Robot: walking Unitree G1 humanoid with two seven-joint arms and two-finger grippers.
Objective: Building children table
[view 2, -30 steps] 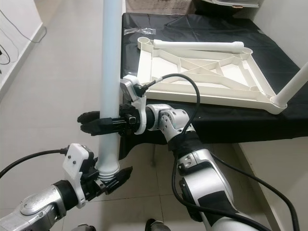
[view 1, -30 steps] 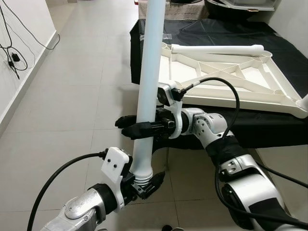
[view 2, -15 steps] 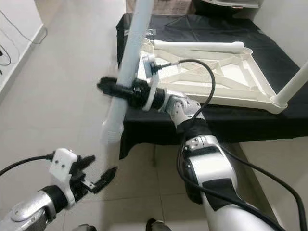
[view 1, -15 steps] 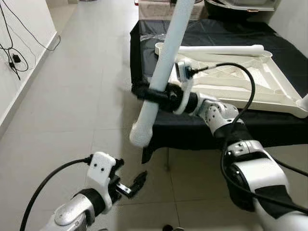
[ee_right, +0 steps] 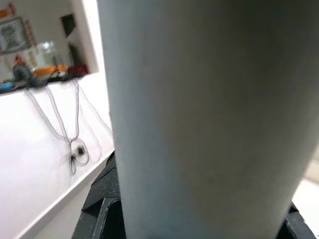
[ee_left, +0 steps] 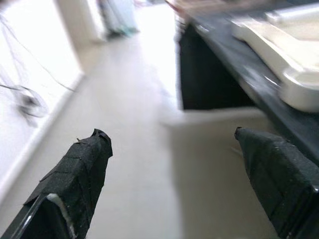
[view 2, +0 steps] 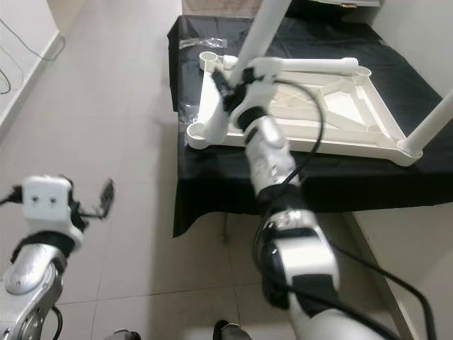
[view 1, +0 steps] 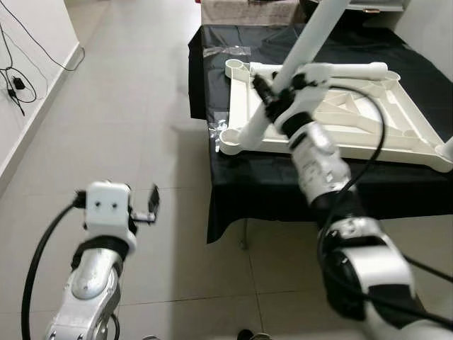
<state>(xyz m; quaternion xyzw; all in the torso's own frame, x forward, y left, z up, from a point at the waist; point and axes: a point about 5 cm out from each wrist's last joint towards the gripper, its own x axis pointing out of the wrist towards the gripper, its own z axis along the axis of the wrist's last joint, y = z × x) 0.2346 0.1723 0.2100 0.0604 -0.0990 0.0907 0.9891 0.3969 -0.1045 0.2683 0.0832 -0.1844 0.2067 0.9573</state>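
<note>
Right gripper [view 1: 267, 91]: clenched on tilted table leg [view 1: 297, 57], foot at near-left corner socket of upturned tabletop [view 1: 368, 124]. Left gripper [view 1: 151, 205]: fingers spread, over open floor [view 1: 120, 113].

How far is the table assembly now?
Done: one leg stands in the near right corner of the upside-down tabletop. In hand: the right end effector holds a second leg, its end at the near left corner socket. Left: another leg lies loose on the tabletop.
</note>
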